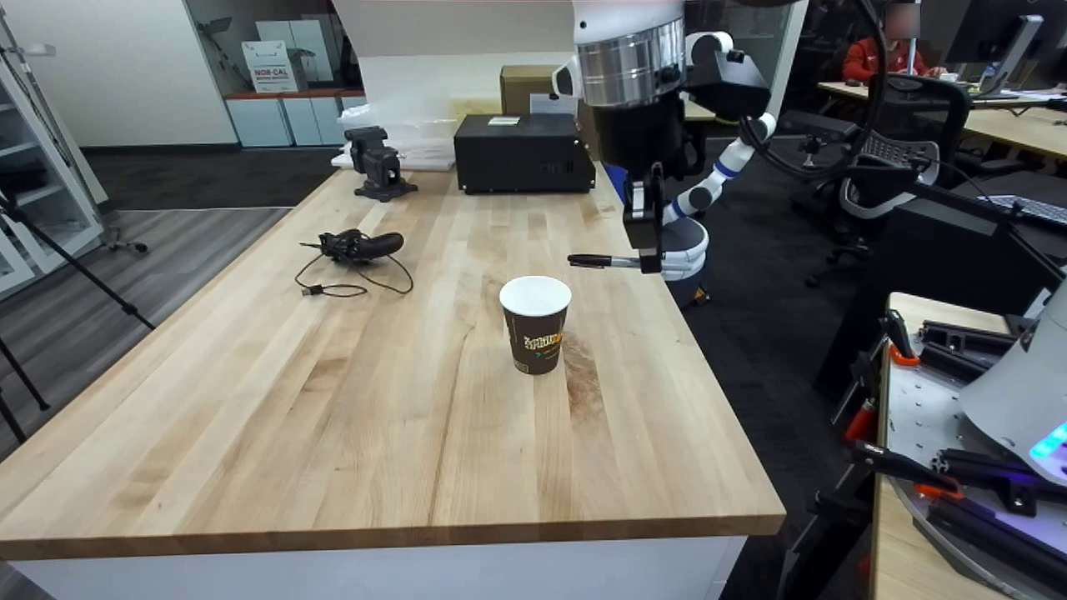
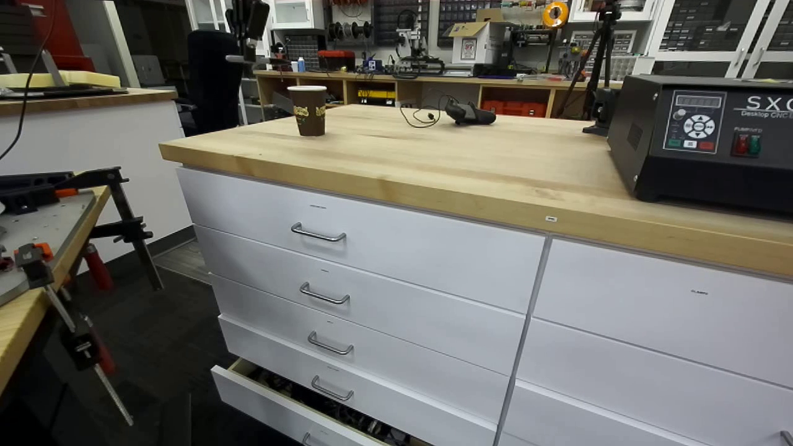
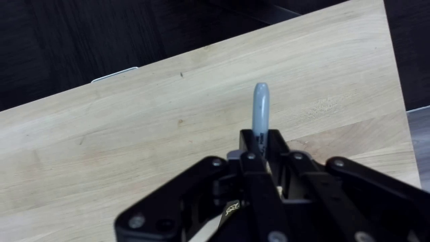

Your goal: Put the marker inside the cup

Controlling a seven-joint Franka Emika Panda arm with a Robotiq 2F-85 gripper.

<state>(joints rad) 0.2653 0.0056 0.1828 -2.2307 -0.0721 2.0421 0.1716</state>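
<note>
In an exterior view, my tool [image 1: 650, 260] is clamped on the marker [image 1: 602, 261], roughly level in the air, not touching the brown cup [image 1: 536, 333]. I judge the grasp done; carrying over, tipping and releasing remain. In an exterior view, the tapered, paper-like cup stands upright on the grained wooden table [image 2: 471, 161]. My wrist view shows the marker's smooth grey, round-ended barrel past the fingertips [image 3: 246, 137].
</note>
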